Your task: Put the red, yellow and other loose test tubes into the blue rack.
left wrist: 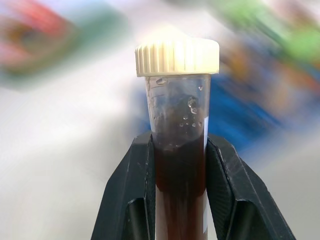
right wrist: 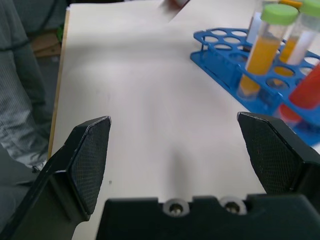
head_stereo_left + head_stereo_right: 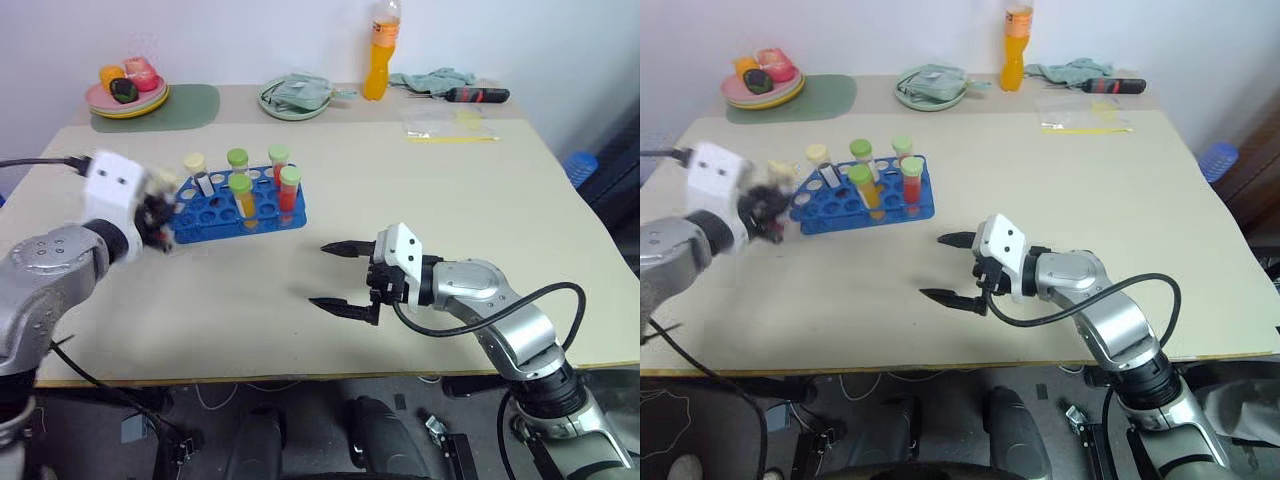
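Note:
The blue rack [image 3: 235,212] stands left of the table's middle. It holds a cream-capped tube [image 3: 195,166], an orange tube [image 3: 241,195], a red tube [image 3: 289,188] and two more green-capped tubes behind them. My left gripper [image 3: 160,212] hovers, blurred, at the rack's left end. In the left wrist view it [image 1: 178,146] is shut on a test tube [image 1: 177,110] of dark brown liquid with a cream cap. My right gripper [image 3: 322,274] hangs open and empty over bare table in front of the rack, pointing left. Its fingers [image 2: 90,160] frame bare table.
Along the back edge sit a stack of plates with fruit [image 3: 127,95] on a green mat [image 3: 190,105], a plate with a cloth [image 3: 295,97], an orange bottle [image 3: 380,55], a screwdriver [image 3: 478,95] and a clear bag [image 3: 450,125].

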You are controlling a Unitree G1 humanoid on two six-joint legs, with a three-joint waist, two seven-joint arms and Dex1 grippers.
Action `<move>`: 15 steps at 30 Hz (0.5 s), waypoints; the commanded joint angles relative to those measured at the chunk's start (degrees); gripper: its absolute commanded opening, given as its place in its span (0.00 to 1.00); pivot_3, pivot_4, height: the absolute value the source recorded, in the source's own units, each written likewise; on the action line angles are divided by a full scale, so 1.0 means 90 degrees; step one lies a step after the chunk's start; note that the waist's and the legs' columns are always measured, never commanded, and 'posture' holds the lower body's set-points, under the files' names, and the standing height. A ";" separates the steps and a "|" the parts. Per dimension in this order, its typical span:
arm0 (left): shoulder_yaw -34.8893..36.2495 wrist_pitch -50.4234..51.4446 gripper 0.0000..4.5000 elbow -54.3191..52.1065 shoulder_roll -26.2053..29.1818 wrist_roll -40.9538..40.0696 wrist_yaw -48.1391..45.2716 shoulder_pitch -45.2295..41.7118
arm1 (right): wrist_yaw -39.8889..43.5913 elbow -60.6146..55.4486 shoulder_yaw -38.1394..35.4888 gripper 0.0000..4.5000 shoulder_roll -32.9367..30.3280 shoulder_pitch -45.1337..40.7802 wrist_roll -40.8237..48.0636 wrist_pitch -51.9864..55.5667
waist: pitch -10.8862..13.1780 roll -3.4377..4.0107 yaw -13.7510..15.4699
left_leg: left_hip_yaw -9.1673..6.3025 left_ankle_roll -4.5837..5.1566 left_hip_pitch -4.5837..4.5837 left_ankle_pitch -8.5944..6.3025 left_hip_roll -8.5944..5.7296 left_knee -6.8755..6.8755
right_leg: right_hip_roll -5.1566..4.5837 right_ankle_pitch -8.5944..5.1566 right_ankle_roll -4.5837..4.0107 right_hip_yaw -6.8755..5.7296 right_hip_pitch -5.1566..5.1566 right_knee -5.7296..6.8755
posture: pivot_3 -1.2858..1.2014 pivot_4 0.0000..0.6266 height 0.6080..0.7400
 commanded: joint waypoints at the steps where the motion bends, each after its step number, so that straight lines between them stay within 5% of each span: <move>1: -0.0230 -0.1984 0.18 0.0489 -0.0880 0.1307 0.0574 -0.0208 | 0.0050 0.0036 0.0079 1.00 0.0169 -0.0239 0.0008 -0.0178 | -0.0001 0.0000 0.0029 | -0.0001 0.0000 -0.0001 0.0000 0.0000 0.0000 | 0.0000 0.0000 0.0000 0.0000 0.0000 0.0000 | 0.52 0.24 1.00; 6: -0.0881 -0.3973 0.18 0.1835 -0.2037 0.2646 0.0901 -0.0307 | 0.0047 0.0157 0.0151 1.00 0.0265 -0.0344 -0.0074 -0.0252 | -0.0005 -0.0005 0.0033 | 0.0000 0.0000 -0.0003 0.0000 -0.0007 -0.0002 | -0.0011 0.0003 0.0003 -0.0004 0.0000 0.0001 | 0.52 0.24 1.00; 15: -0.0944 -0.4530 0.18 0.2441 -0.2764 0.2784 0.0322 -0.0360 | -0.0185 -0.0129 0.0002 1.00 0.0187 -0.0087 -0.0099 -0.0129 | -0.0005 -0.0005 -0.0006 | -0.0003 0.0001 -0.0001 0.0000 -0.0003 -0.0002 | -0.0006 0.0003 0.0003 -0.0005 -0.0004 0.0010 | 0.52 0.24 1.00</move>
